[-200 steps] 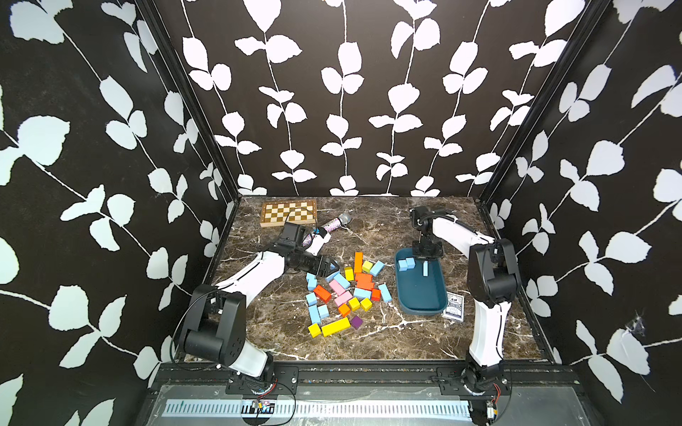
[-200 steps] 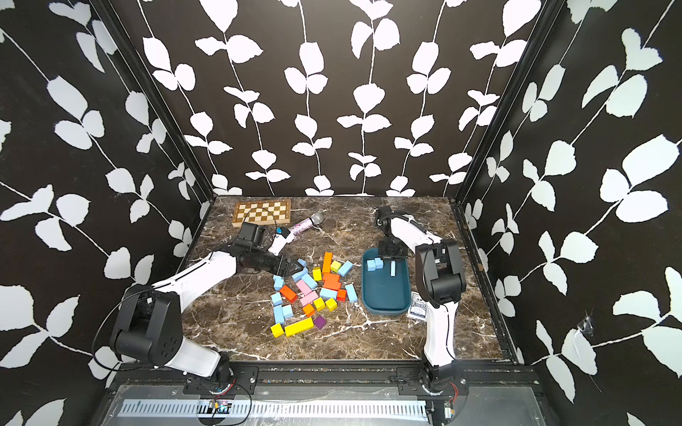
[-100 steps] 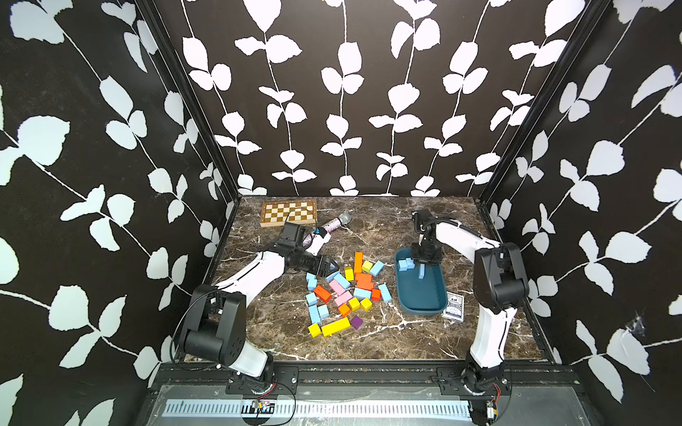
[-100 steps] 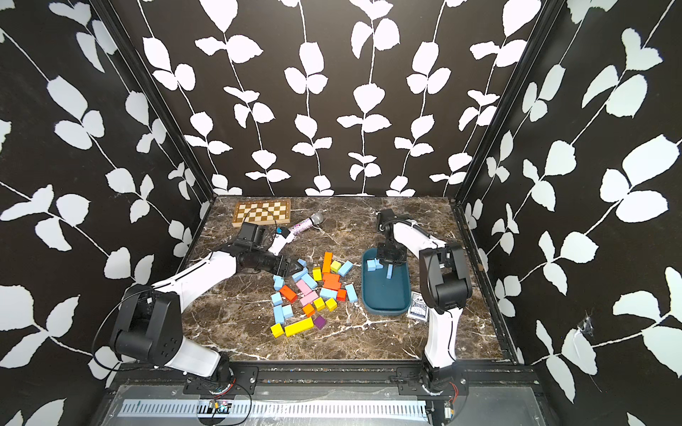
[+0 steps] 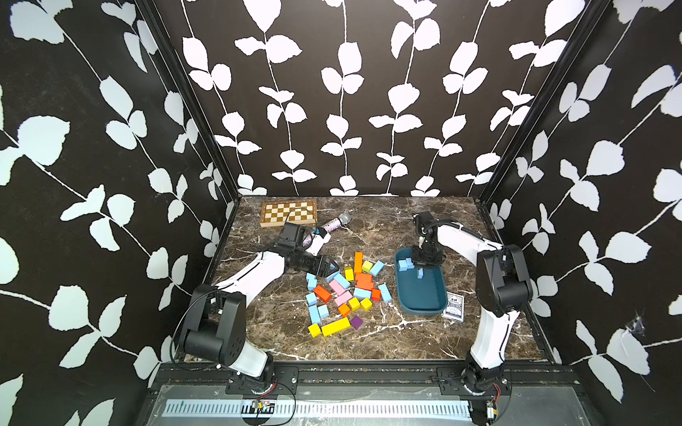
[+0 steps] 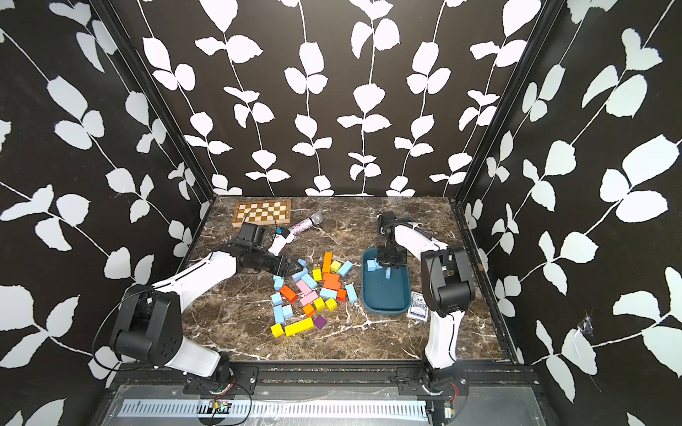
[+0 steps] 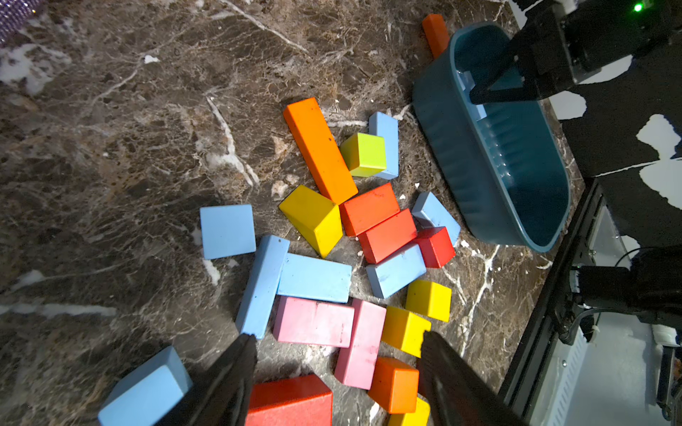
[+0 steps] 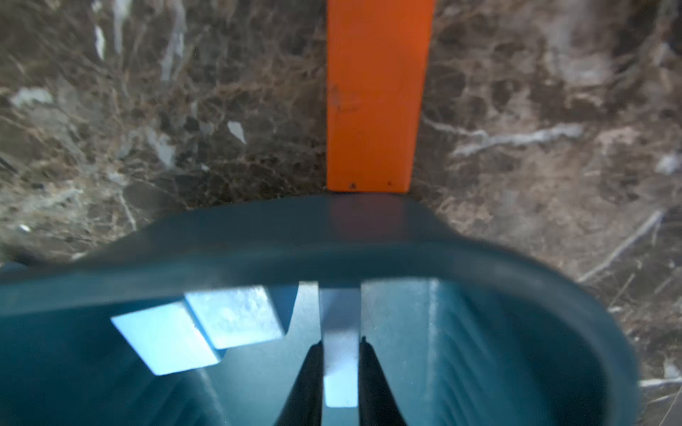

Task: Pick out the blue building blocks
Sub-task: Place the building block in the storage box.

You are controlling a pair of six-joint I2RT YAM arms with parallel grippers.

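Several blue building blocks (image 5: 314, 313) lie mixed into the coloured pile (image 5: 345, 291) in the middle of the marble table. Two blue cubes (image 8: 236, 317) rest inside the dark teal tray (image 5: 420, 310) at its far end. My right gripper (image 5: 420, 268) reaches down into that tray, shut on a thin blue bar (image 8: 339, 317) that stands between its fingers. My left gripper (image 7: 337, 337) is open and holds nothing; it hovers low over the pile's far left side, above pink blocks (image 7: 313, 321). In a top view, the left gripper (image 6: 295, 266) and the right gripper (image 6: 388, 271) show different stances.
Orange, red, yellow, pink, green and purple blocks crowd the pile. A long orange bar (image 8: 376, 92) lies just outside the tray's rim. A chessboard (image 5: 289, 213) and a glittery microphone (image 5: 334, 222) lie at the back left. A card deck (image 5: 453, 306) sits beside the tray's near right corner.
My right gripper has shifted slightly within the tray, and its jaws still clamp the blue bar. The left arm has not moved.
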